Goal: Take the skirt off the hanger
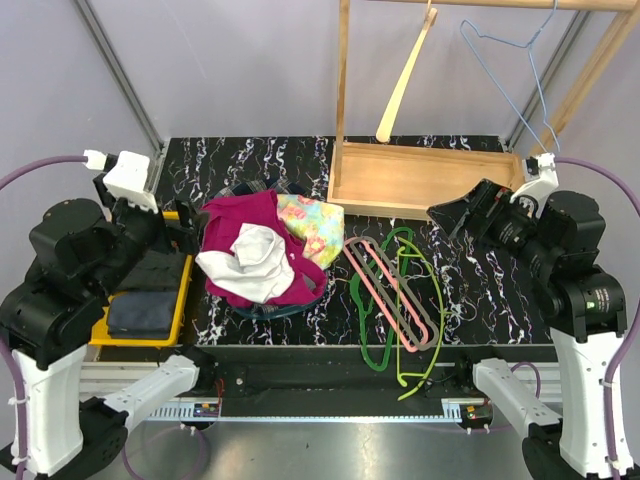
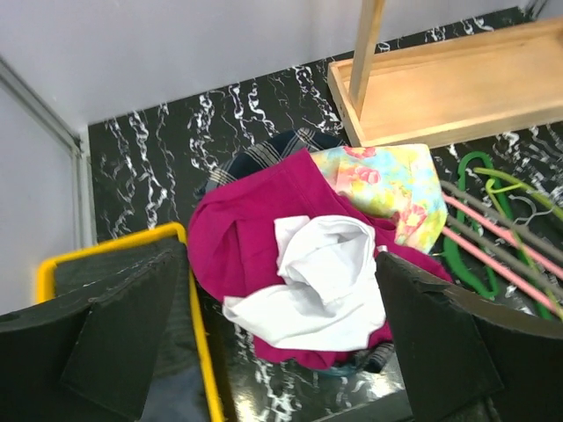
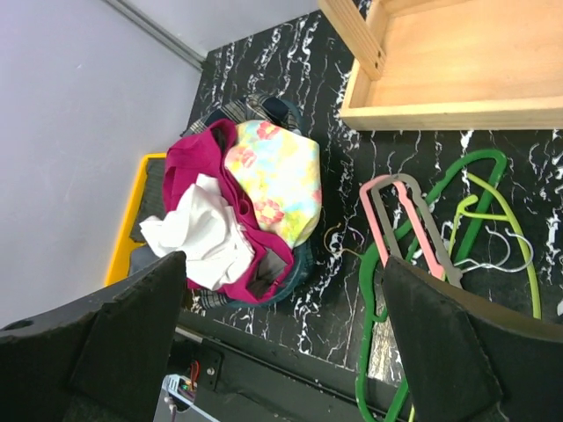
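The left claw [image 2: 277, 260] and right claw [image 3: 283, 262] are held wide open, empty; the skirt [image 2: 264, 155] is seen piled under garments beside the hanger [image 2: 455, 251].

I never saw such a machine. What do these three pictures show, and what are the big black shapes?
A two-armed robot stands at a black marbled table. One picture looks down from above; the other two come from cameras on the wrists, so the black shapes are each arm's own fingers. The left gripper and the right gripper are open and hold nothing. Heaped on the table are a magenta garment, a white cloth, a floral yellow-pink garment, and the navy plaid skirt peeking beneath. Beside them lie a dark green plastic hanger, a pink hanger and a lime hanger.
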Robot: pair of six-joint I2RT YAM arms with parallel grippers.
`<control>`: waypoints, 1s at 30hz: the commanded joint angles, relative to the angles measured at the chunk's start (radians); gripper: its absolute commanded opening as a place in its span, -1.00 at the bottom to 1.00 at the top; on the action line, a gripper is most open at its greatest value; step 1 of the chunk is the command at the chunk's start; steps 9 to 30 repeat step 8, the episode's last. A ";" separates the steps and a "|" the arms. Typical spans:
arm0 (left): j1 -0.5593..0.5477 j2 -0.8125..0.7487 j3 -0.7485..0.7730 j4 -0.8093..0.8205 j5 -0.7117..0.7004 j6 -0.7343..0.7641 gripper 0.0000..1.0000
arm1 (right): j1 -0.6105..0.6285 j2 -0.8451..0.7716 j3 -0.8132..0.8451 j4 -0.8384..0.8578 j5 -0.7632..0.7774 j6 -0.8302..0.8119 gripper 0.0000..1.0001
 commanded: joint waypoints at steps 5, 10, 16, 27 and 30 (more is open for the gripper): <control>0.032 0.027 -0.024 0.025 0.024 -0.125 0.98 | 0.005 0.015 0.035 0.058 -0.066 -0.027 0.99; 0.032 0.019 -0.035 0.037 0.015 -0.130 0.98 | 0.005 0.006 0.019 0.064 -0.068 -0.024 0.99; 0.032 0.019 -0.035 0.037 0.015 -0.130 0.98 | 0.005 0.006 0.019 0.064 -0.068 -0.024 0.99; 0.032 0.019 -0.035 0.037 0.015 -0.130 0.98 | 0.005 0.006 0.019 0.064 -0.068 -0.024 0.99; 0.032 0.019 -0.035 0.037 0.015 -0.130 0.98 | 0.005 0.006 0.019 0.064 -0.068 -0.024 0.99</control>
